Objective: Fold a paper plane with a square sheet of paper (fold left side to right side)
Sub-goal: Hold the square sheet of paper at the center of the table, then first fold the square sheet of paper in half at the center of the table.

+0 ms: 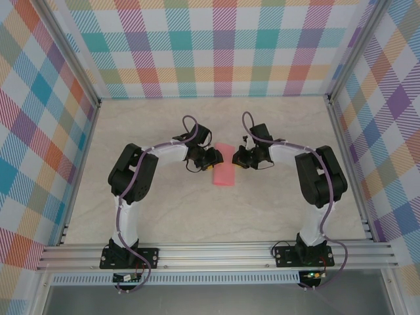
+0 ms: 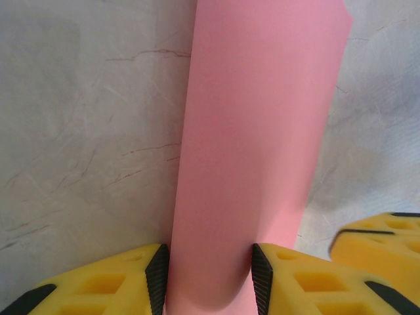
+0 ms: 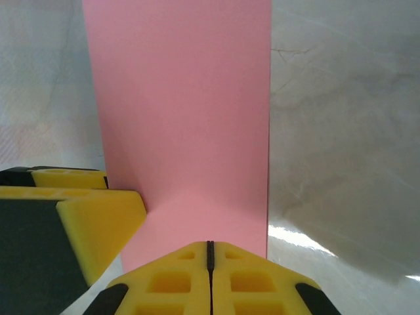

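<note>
The square sheet of paper (image 1: 224, 172) lies in the middle of the table as a narrow pink strip, its left side brought over onto the right. My left gripper (image 1: 211, 157) is at the strip's left side. In the left wrist view the curved, looped paper (image 2: 262, 131) fills the gap between the black pads, and the left gripper (image 2: 210, 262) is part open around it. My right gripper (image 1: 239, 157) is at the strip's right side. Its jaws (image 3: 210, 244) are pressed together over the flat paper (image 3: 184, 118), with nothing visible between them.
The marbled table top (image 1: 164, 216) is walled by checked panels (image 1: 216, 46) on three sides, with an aluminium rail (image 1: 216, 252) along the near edge. Each wrist view catches the other gripper's yellow fingers (image 2: 380, 243) (image 3: 79, 223) close by.
</note>
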Available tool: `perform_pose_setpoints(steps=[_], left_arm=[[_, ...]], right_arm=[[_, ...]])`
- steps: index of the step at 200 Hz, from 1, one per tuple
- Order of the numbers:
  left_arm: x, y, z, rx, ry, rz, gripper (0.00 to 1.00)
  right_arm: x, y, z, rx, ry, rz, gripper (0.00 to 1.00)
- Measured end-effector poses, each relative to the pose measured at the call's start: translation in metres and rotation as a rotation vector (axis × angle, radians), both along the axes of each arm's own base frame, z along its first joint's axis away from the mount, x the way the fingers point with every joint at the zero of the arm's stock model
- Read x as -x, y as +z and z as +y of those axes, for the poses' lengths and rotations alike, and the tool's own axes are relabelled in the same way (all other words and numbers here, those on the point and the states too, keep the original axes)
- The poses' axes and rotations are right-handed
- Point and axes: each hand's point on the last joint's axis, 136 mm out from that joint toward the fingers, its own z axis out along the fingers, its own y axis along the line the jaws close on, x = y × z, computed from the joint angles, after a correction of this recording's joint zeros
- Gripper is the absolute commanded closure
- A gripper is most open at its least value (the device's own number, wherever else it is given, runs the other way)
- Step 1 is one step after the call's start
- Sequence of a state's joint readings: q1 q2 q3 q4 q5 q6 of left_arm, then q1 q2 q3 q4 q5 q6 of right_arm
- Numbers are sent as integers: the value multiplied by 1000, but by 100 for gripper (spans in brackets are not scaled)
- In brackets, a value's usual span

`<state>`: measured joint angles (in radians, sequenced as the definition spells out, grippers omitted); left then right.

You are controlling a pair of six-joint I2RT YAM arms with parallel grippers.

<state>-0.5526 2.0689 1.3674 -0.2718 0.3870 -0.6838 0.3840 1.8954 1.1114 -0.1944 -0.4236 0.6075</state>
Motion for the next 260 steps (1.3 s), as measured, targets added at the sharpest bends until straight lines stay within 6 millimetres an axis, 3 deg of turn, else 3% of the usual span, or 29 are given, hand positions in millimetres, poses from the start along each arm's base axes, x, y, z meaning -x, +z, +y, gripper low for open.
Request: perform_pose_setpoints(steps=[103,167,212,235,260], left_arm=[[0,0,1,-8,2,2,59],[4,5,7,-46,-11,-1,49],[6,43,12,-37,-11,-57,48],[3,66,5,23,-17,-99,55],[4,71,-5,78,-34,-95,64]], right_arm=[[-3,-21,1,34,-1,53,95],[-3,-22,-2,58,14,49,94],[-2,-23,-1,59,27,51,94],[-2,-23,-1,59,29,51,94],[-2,-23,-1,60,29,53,94]])
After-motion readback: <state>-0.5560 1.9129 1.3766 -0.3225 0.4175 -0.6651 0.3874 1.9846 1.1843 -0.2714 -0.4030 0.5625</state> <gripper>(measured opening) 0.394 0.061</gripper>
